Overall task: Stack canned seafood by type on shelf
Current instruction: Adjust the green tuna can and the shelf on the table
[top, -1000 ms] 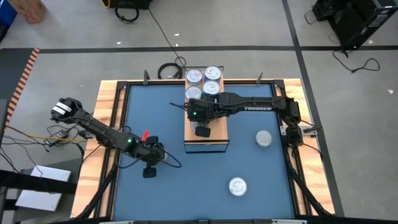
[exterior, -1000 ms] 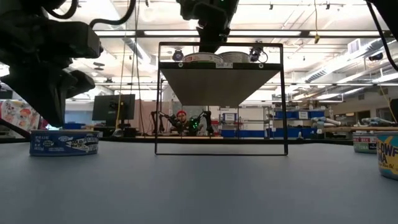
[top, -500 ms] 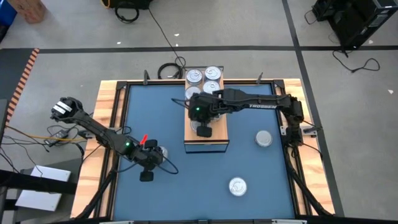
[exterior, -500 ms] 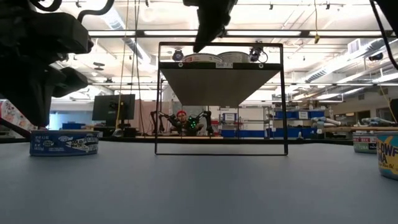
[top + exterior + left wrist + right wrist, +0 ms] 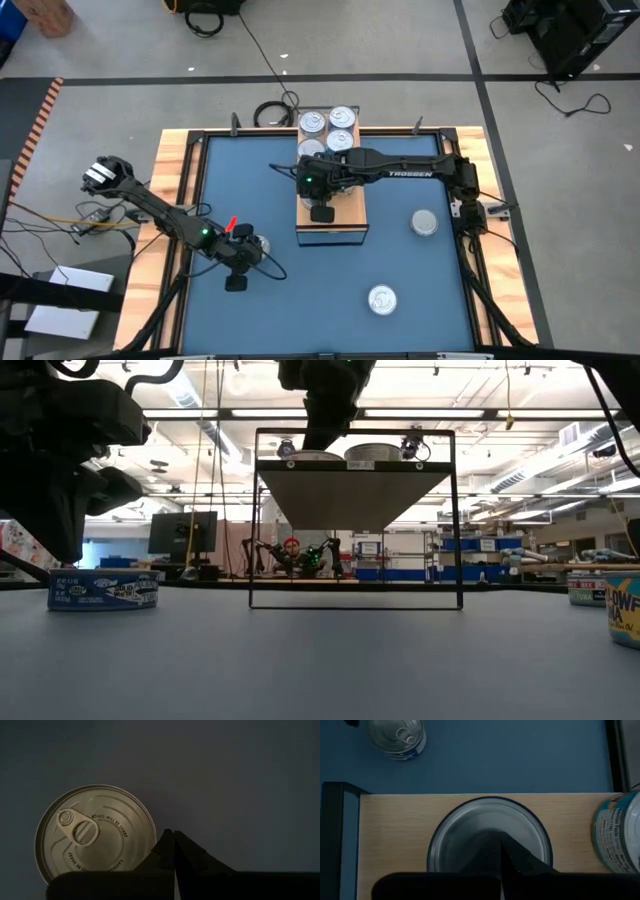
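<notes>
The tin [image 5: 95, 837] lying on the mat [image 5: 240, 775] has a bright metal lid, smooth, ribbed in rings, with a pull tab and embossed lettering. The mat itself is matt blue, finely textured. The shelf [image 5: 390, 827] has a pale wood-grain top, satin, edged in dark matt metal. A tin on the shelf [image 5: 490, 827] has a glossy lid, and its neighbour [image 5: 617, 837] wears a printed label. The table frame [image 5: 172, 180] around the mat is bare light wood.

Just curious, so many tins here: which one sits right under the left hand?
The tin alone on the blue mat's left side, beside the shut left hand; the other loose tins lie right.
</notes>
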Controlling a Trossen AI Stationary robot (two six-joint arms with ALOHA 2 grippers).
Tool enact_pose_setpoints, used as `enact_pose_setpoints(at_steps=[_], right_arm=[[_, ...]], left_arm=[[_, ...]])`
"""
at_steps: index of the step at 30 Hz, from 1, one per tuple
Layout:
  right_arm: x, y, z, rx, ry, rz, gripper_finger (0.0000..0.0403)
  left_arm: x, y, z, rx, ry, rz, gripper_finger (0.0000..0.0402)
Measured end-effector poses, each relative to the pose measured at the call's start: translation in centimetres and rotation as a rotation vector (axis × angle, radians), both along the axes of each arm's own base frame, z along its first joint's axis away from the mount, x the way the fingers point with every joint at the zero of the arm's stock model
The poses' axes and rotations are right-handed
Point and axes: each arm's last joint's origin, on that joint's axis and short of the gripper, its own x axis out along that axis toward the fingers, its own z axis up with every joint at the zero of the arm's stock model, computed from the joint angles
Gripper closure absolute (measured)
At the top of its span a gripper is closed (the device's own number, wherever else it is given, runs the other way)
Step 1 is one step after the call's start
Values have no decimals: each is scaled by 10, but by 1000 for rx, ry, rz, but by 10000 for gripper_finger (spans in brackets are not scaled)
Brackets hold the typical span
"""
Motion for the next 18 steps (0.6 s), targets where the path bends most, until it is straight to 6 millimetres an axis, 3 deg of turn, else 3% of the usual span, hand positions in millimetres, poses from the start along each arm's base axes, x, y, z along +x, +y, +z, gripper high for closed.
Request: enact_pose_setpoints(at_steps=[11, 15, 18], right_arm=[[-2, -25, 0, -4, -6, -50, 402], [-3, -27, 3, -36, -8, -45, 402], [-5, -18, 18, -67, -46, -38, 399]], left_arm=[[0, 0, 0, 8, -3, 3, 401], [0, 0, 0, 13, -5, 6, 401], [0, 0, 0, 13, -5, 6, 401]])
